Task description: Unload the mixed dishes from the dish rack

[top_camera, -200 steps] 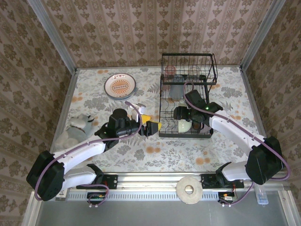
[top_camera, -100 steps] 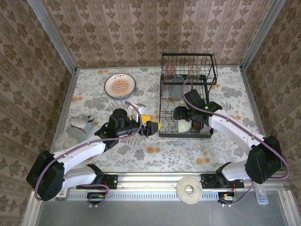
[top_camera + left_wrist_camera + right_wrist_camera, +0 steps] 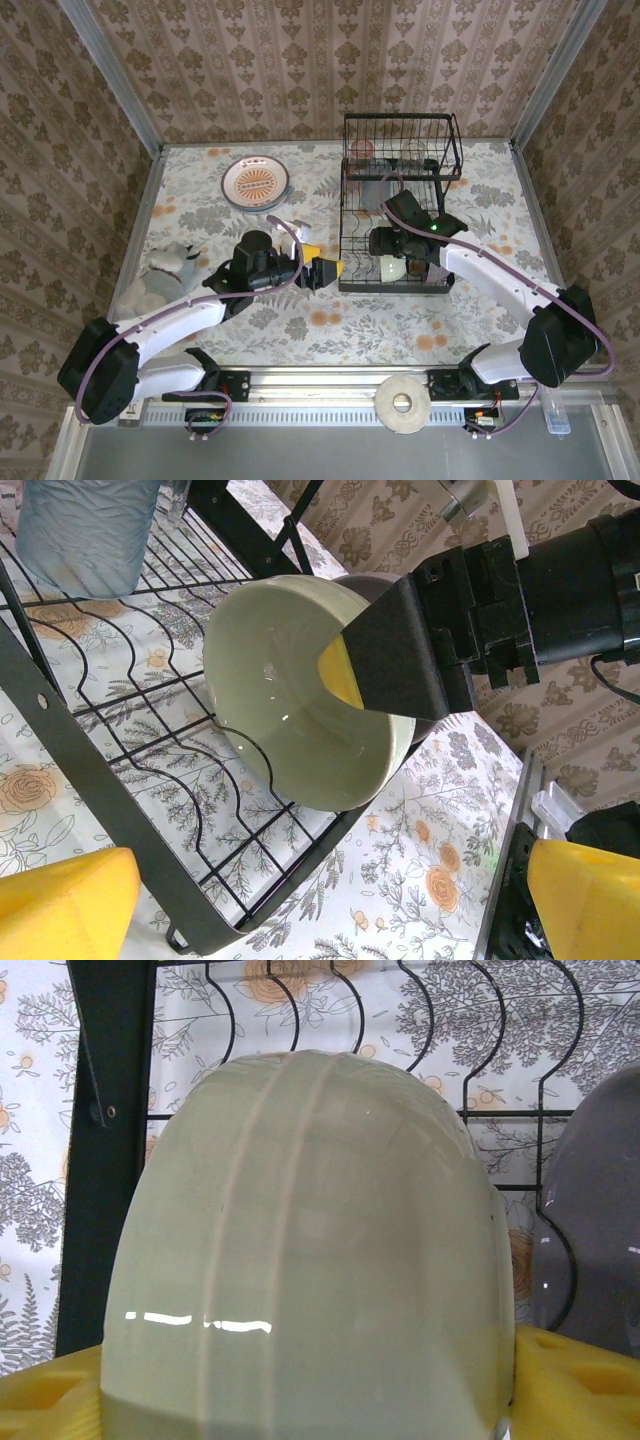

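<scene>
Bowl first, I reckon: the cream-green bowl (image 3: 290,680) stands on edge in the lower tier of the dish rack (image 3: 105,805), near the middle of its front edge, with its hollow facing the left arm. The right gripper (image 3: 395,258) is nearer, jaws spread astride it, one finger across the hollow; whether they bite I cannot tell. The left gripper (image 3: 327,268) hovers just outside the rack, jaws wide apart, empty. A greyish bowl (image 3: 600,1210) sits just beside, so lifting straight up looks safest
</scene>
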